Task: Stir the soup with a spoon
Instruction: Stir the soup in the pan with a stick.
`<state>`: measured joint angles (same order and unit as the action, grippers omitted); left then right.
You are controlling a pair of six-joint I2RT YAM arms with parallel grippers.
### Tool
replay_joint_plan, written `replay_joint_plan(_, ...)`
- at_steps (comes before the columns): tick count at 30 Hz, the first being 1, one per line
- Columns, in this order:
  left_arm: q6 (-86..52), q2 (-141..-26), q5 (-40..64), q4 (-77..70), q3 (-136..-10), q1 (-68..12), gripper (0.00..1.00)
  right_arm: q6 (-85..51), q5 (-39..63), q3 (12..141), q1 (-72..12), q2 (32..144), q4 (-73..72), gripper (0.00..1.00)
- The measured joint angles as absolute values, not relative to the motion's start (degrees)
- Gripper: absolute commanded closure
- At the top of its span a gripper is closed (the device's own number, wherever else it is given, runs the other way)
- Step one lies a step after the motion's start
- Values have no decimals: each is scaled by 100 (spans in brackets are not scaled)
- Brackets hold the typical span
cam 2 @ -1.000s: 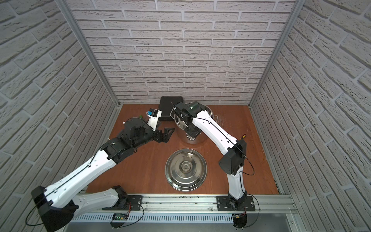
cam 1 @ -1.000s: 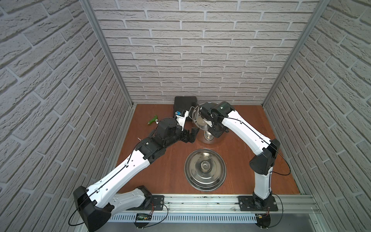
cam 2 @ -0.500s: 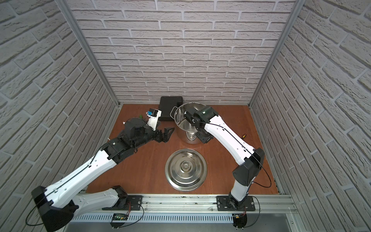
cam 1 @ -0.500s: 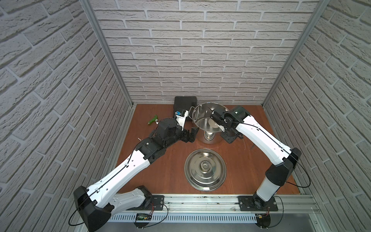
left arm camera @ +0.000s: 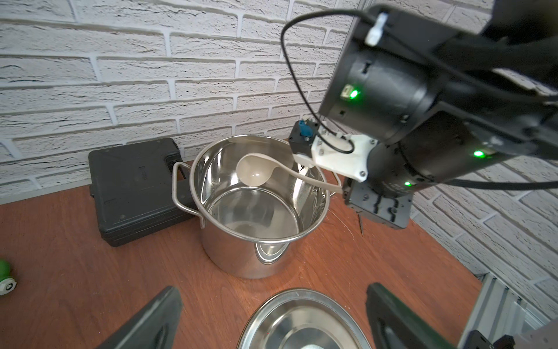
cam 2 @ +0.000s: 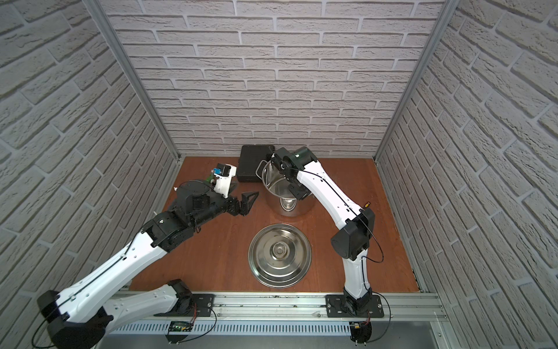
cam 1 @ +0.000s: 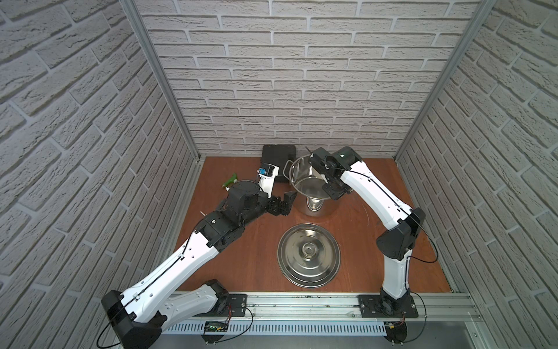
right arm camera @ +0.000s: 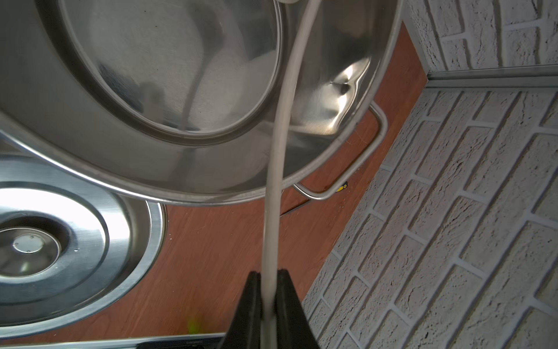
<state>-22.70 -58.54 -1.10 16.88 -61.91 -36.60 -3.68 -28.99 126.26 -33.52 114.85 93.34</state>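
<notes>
Clamping the handle of the cream ladle (left arm camera: 255,172), the right gripper (right arm camera: 267,275) holds its bowl inside the steel stockpot (left arm camera: 241,260); the left gripper (cam 1: 286,203) gapes empty nearby.

pot (left arm camera: 238,260): looking polished steel, mirror-glossy
ladle (left arm camera: 254,173): looking smooth cream plastic
lid (cam 1: 308,273): shining glossy steel
table (cam 1: 253,263): showing matt reddish wood
case (left arm camera: 133,187): looking matt black plastic

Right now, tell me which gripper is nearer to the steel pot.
Right. The right gripper, shut on the ladle, hangs at the rim of the pot; the left gripper stands open beside the pot, apart from it.
</notes>
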Motion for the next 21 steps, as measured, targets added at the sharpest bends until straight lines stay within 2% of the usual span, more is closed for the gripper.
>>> replay_joint_plan(10, -2281, -5621, -158, 1791, -5957, -3660, 2, -521, -2655, 12680, -4064, 11789, 9321, 98)
replay_joint_plan(21, -2298, -5745, -196, 1772, -5942, -3660, 2, -663, -2711, 11085, -3918, 10313, 9336, 98)
